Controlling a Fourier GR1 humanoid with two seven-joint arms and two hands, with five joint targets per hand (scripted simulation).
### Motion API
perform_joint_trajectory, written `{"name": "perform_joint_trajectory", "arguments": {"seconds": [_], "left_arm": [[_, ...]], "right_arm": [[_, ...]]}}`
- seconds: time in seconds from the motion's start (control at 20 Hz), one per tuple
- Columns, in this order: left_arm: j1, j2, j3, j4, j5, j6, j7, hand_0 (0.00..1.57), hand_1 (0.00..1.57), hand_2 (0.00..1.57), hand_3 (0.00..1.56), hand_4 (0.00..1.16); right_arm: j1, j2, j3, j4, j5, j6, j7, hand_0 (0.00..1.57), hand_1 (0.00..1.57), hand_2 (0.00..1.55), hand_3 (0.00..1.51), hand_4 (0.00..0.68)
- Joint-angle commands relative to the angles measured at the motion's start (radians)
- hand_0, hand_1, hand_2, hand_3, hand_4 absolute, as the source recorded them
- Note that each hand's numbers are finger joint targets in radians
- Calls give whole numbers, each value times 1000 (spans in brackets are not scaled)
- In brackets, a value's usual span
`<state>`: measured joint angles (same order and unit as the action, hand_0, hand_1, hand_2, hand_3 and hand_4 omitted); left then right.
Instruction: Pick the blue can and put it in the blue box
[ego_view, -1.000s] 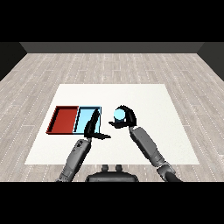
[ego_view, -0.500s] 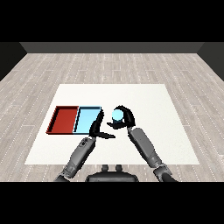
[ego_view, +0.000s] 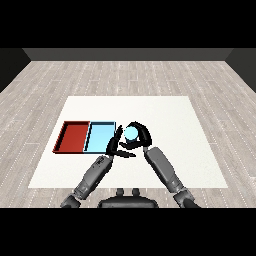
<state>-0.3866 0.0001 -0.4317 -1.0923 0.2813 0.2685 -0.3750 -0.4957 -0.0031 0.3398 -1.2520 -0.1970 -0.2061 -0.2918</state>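
Cyan is what I see of the blue can: a pale, bright round top, nearly the same tint as the blue tray, with its sides mostly hidden by fingers. I can read no label, brand or writing on it from my head view.

My right hand is curled round the can, fingers arching over its far side and thumb below, holding it just beside the right edge of the blue tray, not over it. Whether the can touches the white worktop or sits slightly above it I cannot tell.

My left hand stands edge-up just left of the can, fingers straight and pointing away from me, holding nothing. It sits between the can and the tray's near right corner, and its palm overlaps the tray's rim in my view.

The red tray lies directly left of the blue tray, the two touching side by side. Both grey forearms come in from the lower corners and converge at the can.
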Motion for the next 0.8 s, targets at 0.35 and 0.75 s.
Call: {"name": "perform_joint_trajectory", "arguments": {"seconds": [0.35,0.75], "left_arm": [[-53,0,-90,77,91,54,-54,0,0,0,0,0],[-31,0,-86,46,55,14,-89,0,0,0,0,0]], "right_arm": [[0,3,13,-14,41,20,22,1419,1419,1430,1388,651],[-54,3,167,-6,-8,-120,38,1391,1391,1437,1387,620]]}}
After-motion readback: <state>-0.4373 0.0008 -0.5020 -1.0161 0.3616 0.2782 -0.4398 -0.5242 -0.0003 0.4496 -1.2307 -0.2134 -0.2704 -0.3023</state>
